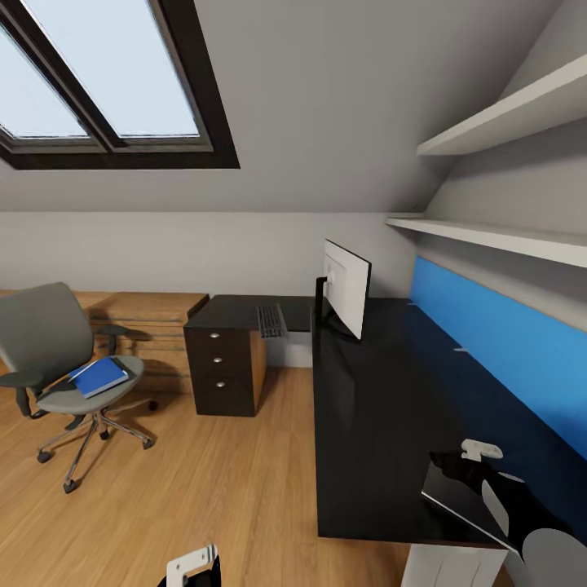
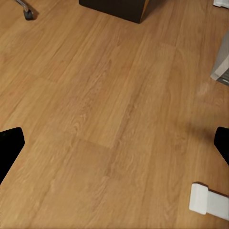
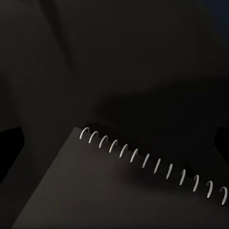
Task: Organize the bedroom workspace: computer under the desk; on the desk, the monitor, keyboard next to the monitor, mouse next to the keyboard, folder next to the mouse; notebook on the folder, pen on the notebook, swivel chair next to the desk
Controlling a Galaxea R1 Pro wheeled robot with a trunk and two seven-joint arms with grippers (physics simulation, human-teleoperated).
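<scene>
The grey swivel chair (image 1: pixel 49 350) stands on the floor at the left, apart from the desk, with the blue folder (image 1: pixel 99 377) on its seat. On the black desk (image 1: pixel 383 424) stand the monitor (image 1: pixel 346 289) and, on the far wing, the keyboard (image 1: pixel 271 320). The dark spiral-bound notebook (image 1: pixel 465 499) (image 3: pixel 119 191) lies at the desk's near right corner. My right gripper (image 1: pixel 458 471) (image 3: pixel 114 143) hovers open just over it. My left gripper (image 1: pixel 191 568) (image 2: pixel 114 143) hangs open above bare floor. Mouse and pen are out of view. I cannot tell if the white box (image 1: pixel 452 567) under the desk is the computer.
A dark three-drawer unit (image 1: pixel 224 371) (image 2: pixel 119 7) stands under the desk's far wing, with a wooden dresser (image 1: pixel 151 318) behind the chair. A blue wall panel (image 1: pixel 505 350) and white shelves (image 1: pixel 497 236) line the right wall. Wood floor (image 2: pixel 109 114) lies open between chair and desk.
</scene>
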